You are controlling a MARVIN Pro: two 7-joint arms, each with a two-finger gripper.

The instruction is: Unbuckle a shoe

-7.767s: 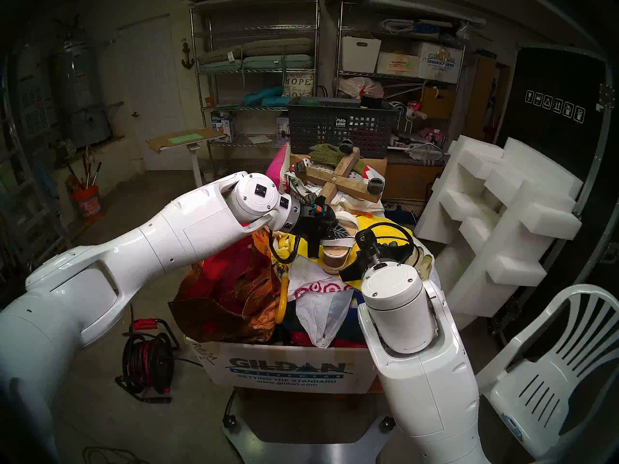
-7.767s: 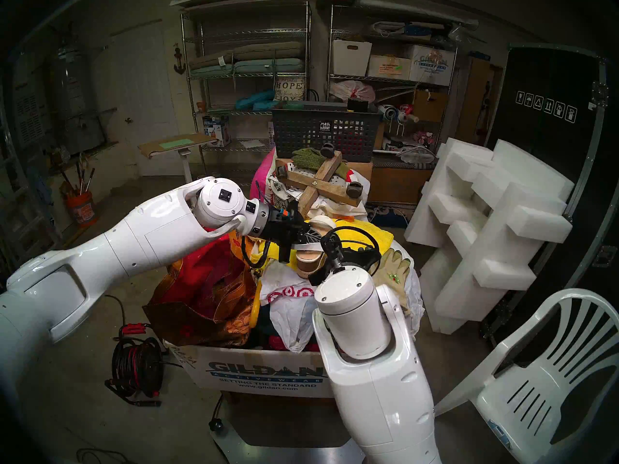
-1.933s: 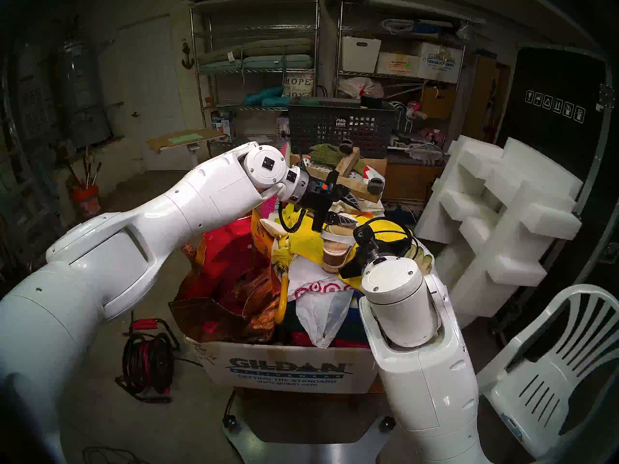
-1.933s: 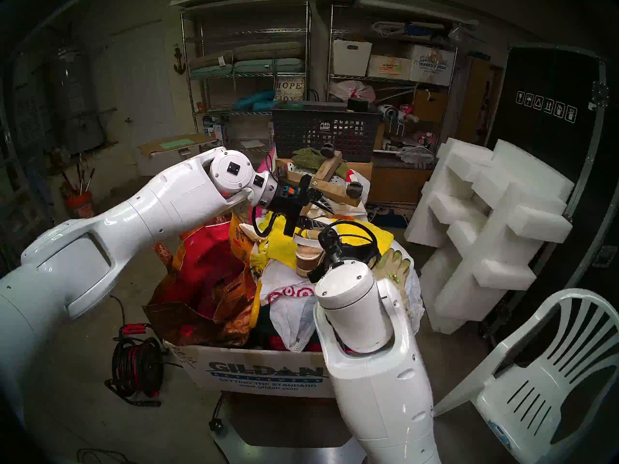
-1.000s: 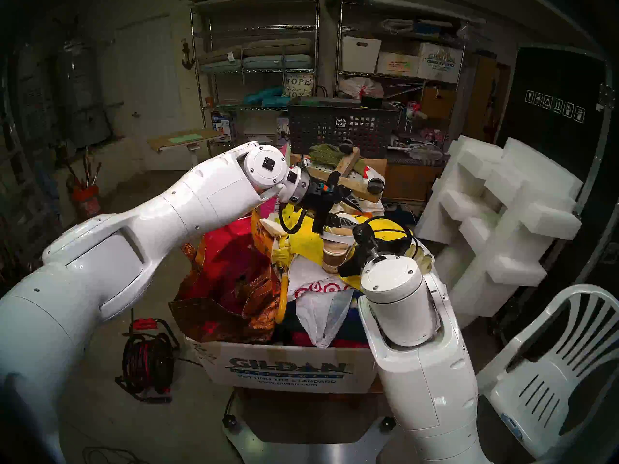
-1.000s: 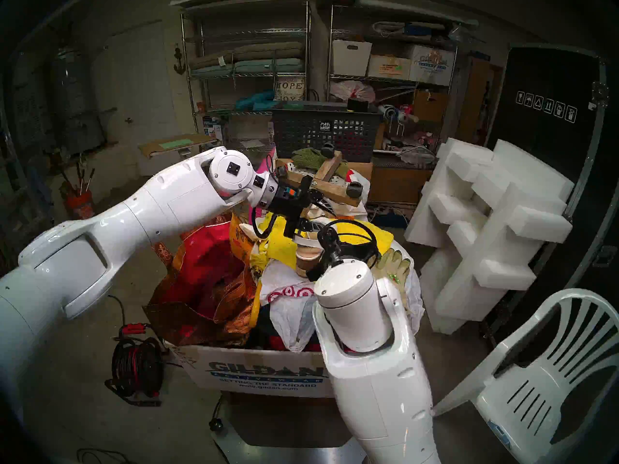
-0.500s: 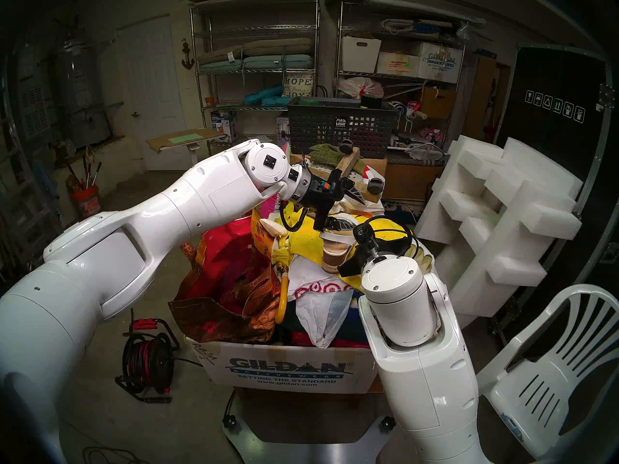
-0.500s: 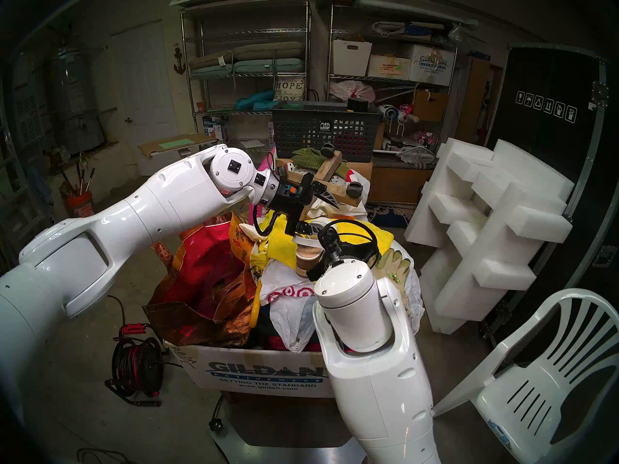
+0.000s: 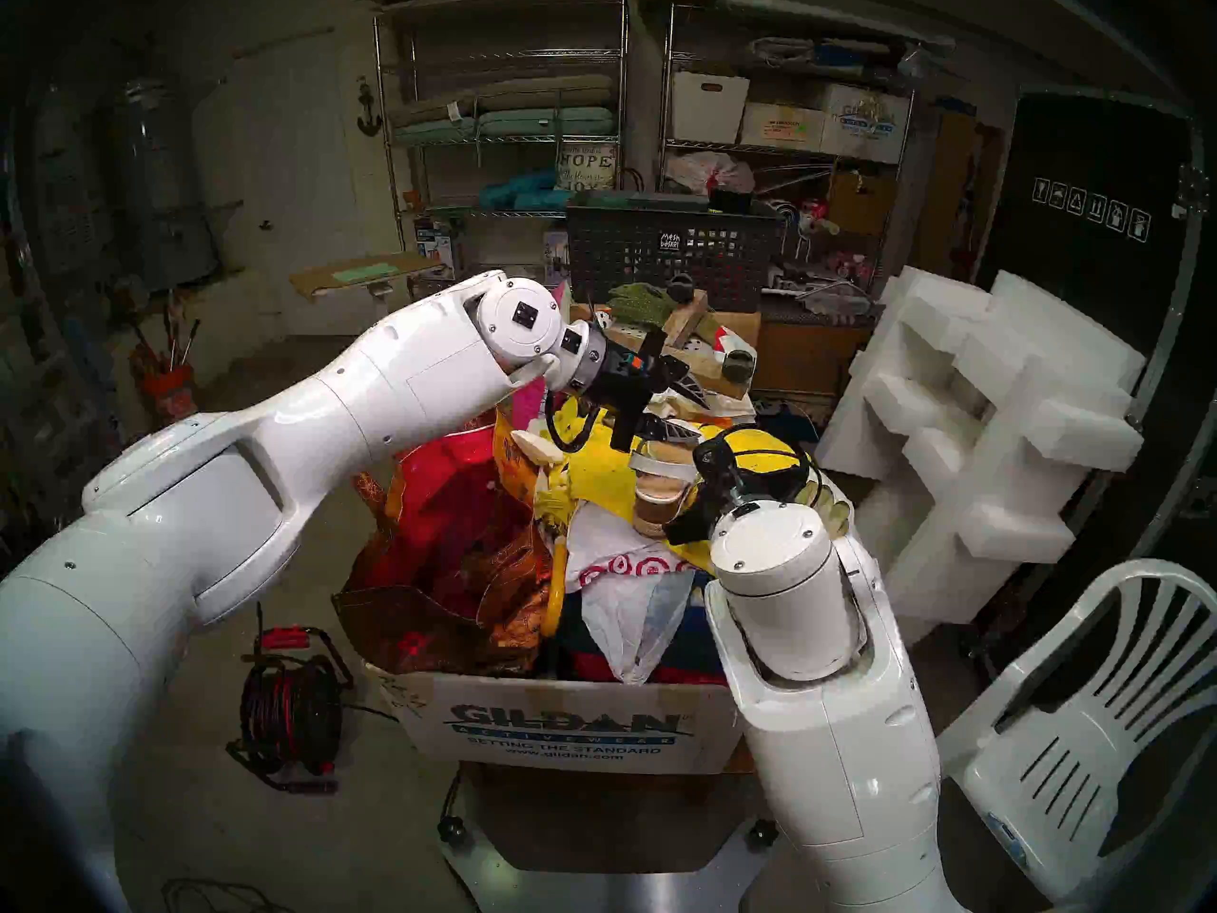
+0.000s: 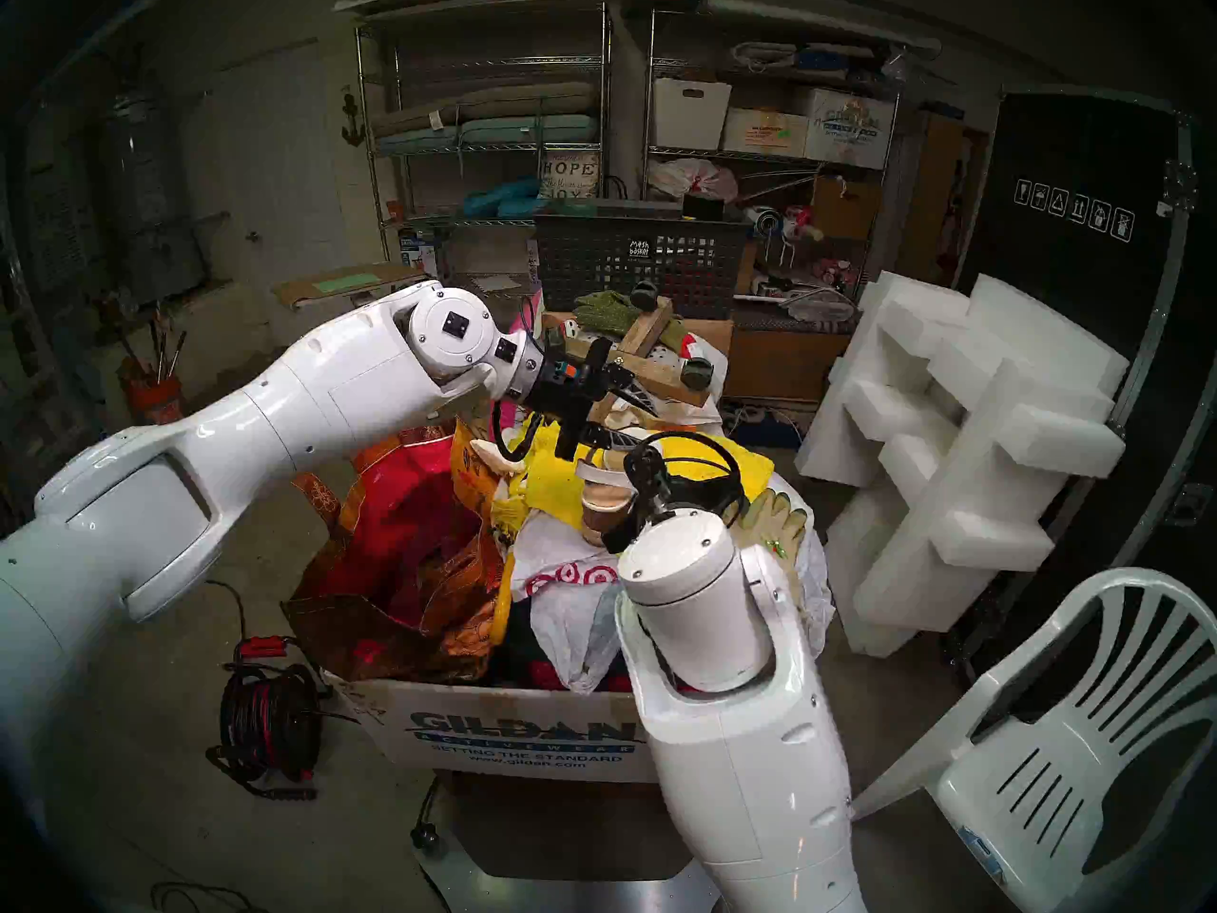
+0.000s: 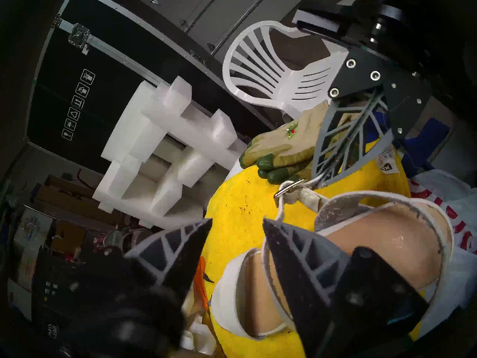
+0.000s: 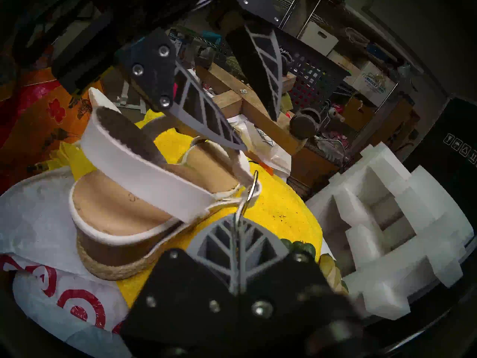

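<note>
The shoe (image 9: 658,490) (image 12: 124,212), a wedge sandal with white straps and a cream insole, sits on a yellow cloth (image 11: 245,202) on top of the pile. My right gripper (image 12: 238,218) (image 11: 318,178) is shut on the strap end at the metal buckle (image 12: 251,188) (image 11: 289,188), on the sandal's right side. My left gripper (image 9: 701,421) (image 11: 236,220) hovers open over the sandal's front, holding nothing. In the left wrist view the thin ankle strap (image 11: 280,212) runs from the buckle past one of its fingers. Whether they touch is unclear.
The pile fills a cardboard box (image 9: 560,727). Behind the sandal lie a wooden cross with casters (image 9: 698,358) and a black mesh basket (image 9: 672,253). A green-tipped glove (image 11: 278,153) lies right of the cloth. White foam blocks (image 9: 988,417) and a plastic chair (image 9: 1086,727) stand at right.
My left gripper's fingers stand closer together than half a second ago, and the hand has shifted slightly. The right gripper and the sandal have stayed put.
</note>
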